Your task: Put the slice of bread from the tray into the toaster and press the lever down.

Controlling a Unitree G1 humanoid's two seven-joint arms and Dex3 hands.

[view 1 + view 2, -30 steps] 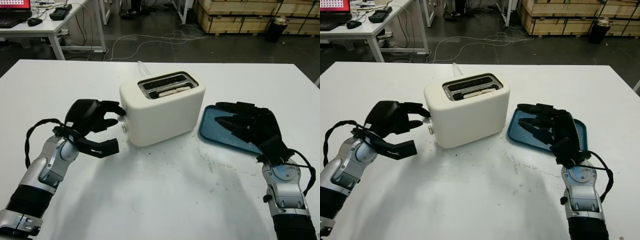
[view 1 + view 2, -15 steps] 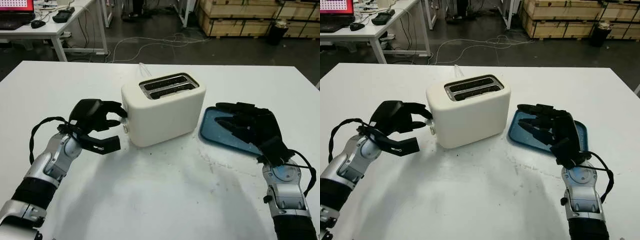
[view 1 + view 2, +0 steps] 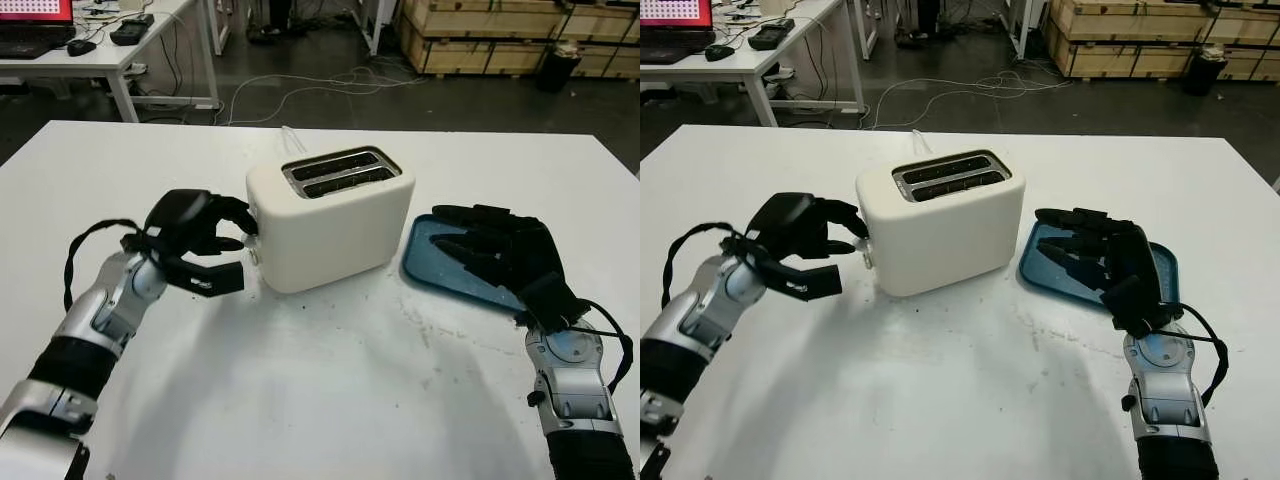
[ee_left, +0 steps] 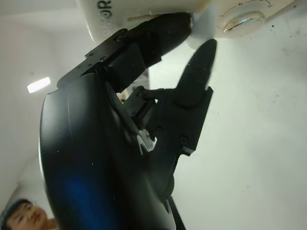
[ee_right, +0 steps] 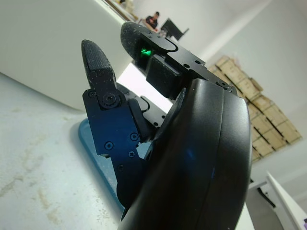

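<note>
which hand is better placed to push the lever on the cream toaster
Left. The left hand is at the lever end of the cream toaster, fingers curled against it. The right hand is open over the blue tray, on the toaster's far side from the lever.

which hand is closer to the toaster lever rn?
Left. The left hand has fingertips at the toaster end carrying the lever; the right hand is over the blue tray.

Smooth cream plastic toaster (image 3: 330, 225), metal-rimmed slots
</note>
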